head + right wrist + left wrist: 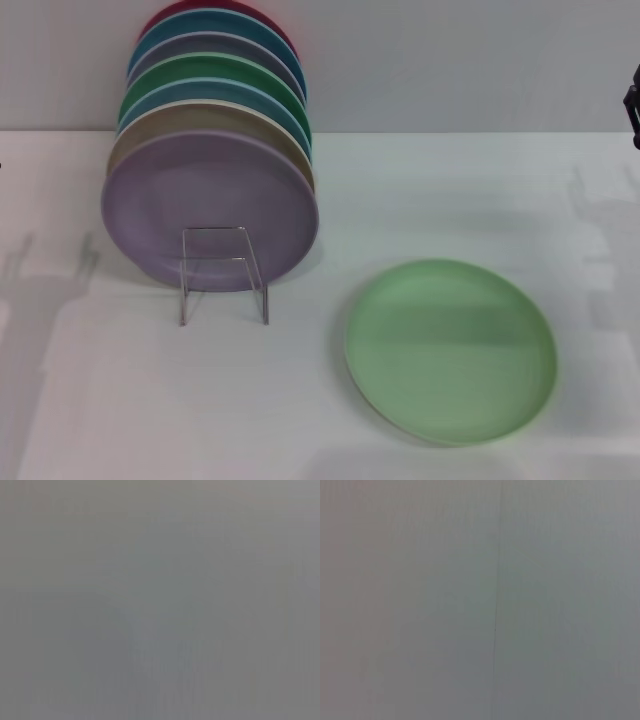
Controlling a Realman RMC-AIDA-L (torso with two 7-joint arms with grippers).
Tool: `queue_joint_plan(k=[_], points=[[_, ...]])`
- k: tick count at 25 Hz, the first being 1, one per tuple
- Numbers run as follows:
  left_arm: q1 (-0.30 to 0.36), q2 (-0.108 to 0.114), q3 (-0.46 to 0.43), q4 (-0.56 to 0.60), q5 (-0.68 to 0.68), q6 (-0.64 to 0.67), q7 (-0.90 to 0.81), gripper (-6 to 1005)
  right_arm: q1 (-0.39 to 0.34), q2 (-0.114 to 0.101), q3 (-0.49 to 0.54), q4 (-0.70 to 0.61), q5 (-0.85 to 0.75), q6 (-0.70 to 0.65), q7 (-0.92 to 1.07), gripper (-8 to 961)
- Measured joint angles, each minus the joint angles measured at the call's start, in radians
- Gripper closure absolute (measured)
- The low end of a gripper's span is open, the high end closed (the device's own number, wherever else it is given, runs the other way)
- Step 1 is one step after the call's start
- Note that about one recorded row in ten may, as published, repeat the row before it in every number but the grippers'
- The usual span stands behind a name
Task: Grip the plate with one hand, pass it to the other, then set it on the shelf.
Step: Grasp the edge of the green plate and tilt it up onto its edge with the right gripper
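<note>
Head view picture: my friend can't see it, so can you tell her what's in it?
A pale green plate lies flat on a white table, untouched. To its left, a row of colourful plates stands on edge in a wire rack, a lavender plate in front. A bit of the right gripper shows at the right edge.

A staged test bench: bare white table (480, 190) against a blank grey wall (450, 60) (no household clutter).

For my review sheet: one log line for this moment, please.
plate: flat on table, untouched | shelf: front slot free | right pincer: raised at edge | left pincer: unseen
</note>
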Motion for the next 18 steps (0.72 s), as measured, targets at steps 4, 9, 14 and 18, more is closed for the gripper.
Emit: queue_joint_plan(k=[4, 9, 14, 18], points=[[0.000, 0.000, 0.000, 0.000, 0.000, 0.002, 0.000, 256, 0.001, 0.000, 0.000, 0.003, 0.000, 0.000, -0.023, 271], [-0.001, -0.002, 0.000, 0.000, 0.000, 0.004, 0.000, 256, 0.001, 0.001, 0.005, 0.001, 0.000, 0.000, -0.025, 271], [-0.003, -0.002, 0.000, 0.000, 0.000, 0.004, 0.000, 256, 0.000, 0.001, 0.003, -0.001, 0.000, 0.000, -0.025, 271], [-0.008, -0.002, 0.000, 0.000, 0.000, 0.003, 0.000, 256, 0.000, 0.000, 0.004, 0.002, 0.000, -0.001, -0.084, 272]])
